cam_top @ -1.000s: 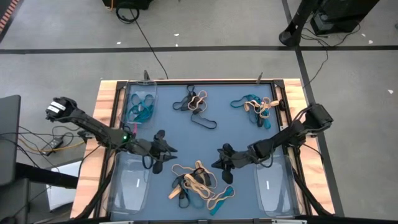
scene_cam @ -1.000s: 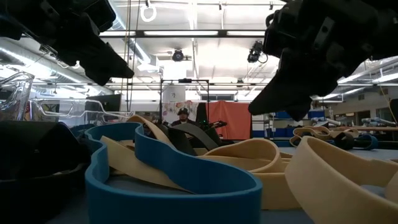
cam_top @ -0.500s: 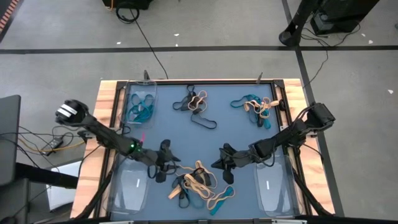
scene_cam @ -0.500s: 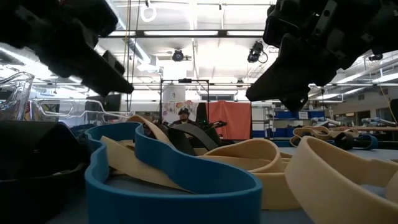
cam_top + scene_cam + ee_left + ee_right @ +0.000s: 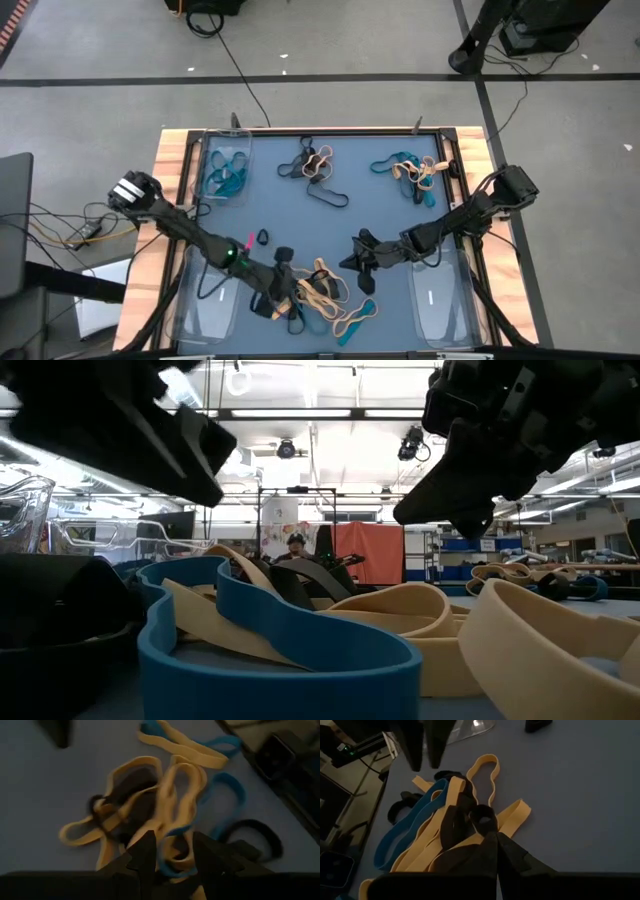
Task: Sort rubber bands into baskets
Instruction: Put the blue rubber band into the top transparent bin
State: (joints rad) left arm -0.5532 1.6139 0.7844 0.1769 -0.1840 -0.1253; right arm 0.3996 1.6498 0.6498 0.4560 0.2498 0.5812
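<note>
Left claw (image 5: 283, 296), part open over the rubber bands (image 5: 322, 293), seemingly empty; right claw (image 5: 352, 262) closed; no legible writing.

Tangled teal, black and tan rubber bands (image 5: 318, 292) lay at 6 o'clock; clear baskets (image 5: 211, 300) flanked them.

Blue table mat (image 5: 300, 225), wooden frame (image 5: 168, 170), floor cables (image 5: 232, 62).

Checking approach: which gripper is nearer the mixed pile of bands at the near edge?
Left. The left gripper is at the pile, open above its bands; the right gripper, shut, hangs just off its far right side.
</note>
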